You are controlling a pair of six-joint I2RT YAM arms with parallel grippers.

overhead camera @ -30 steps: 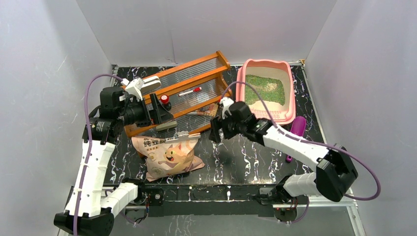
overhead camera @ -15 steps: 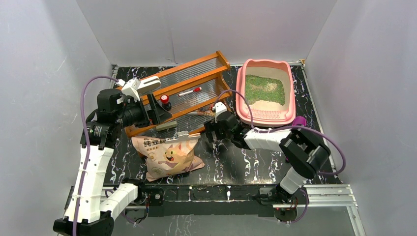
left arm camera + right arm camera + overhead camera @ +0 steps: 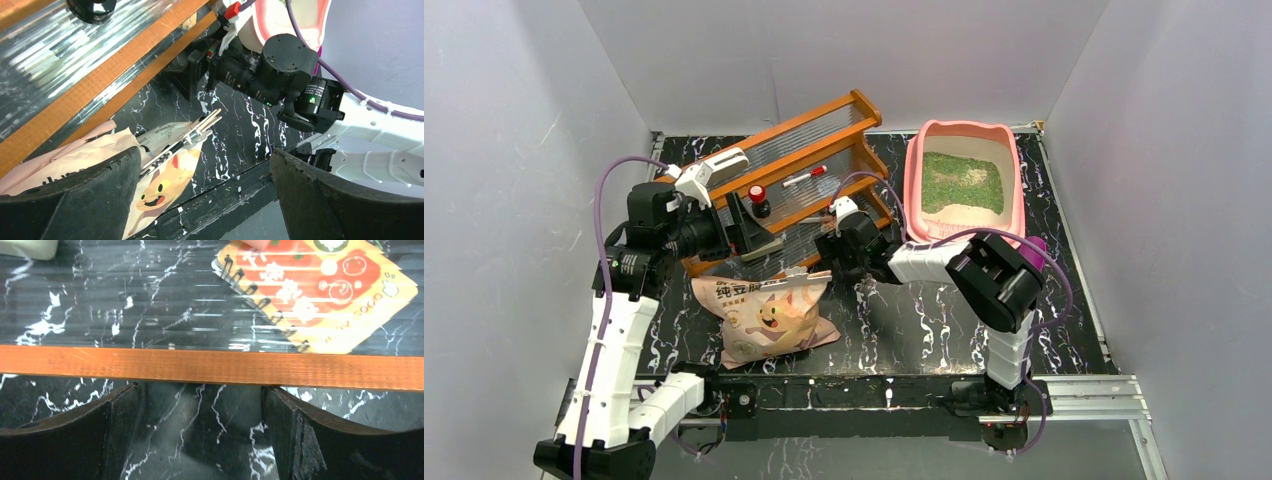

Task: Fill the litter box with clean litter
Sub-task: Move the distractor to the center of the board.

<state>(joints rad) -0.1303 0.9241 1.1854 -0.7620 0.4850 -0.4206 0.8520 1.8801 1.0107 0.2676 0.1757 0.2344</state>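
Observation:
The pink litter box (image 3: 1016, 200) stands at the back right, and a corner of it shows in the left wrist view (image 3: 300, 25). Clean litter (image 3: 962, 180), green and grainy, covers most of its floor, with a pale bare strip along the near side. My right gripper (image 3: 826, 250) (image 3: 202, 437) is open, empty, low over the table, its fingertips against the front rail of the wooden rack (image 3: 210, 365). My left gripper (image 3: 755, 236) (image 3: 202, 200) hangs open and empty above the rack's near edge and the bag.
The orange wooden rack (image 3: 799, 165) with clear shelves lies tilted at the back centre, holding a red-capped item (image 3: 758, 193), a marker (image 3: 802, 178) and a spiral notebook (image 3: 320, 290). A beige cat-printed bag (image 3: 769, 315) (image 3: 160, 185) lies clipped at front left. A purple scoop (image 3: 1035, 246) peeks out behind the right arm.
My right arm swung left, from beside the litter box to the rack's front rail, its jaws widening slightly. The rack shifted back and left. The left arm barely moved.

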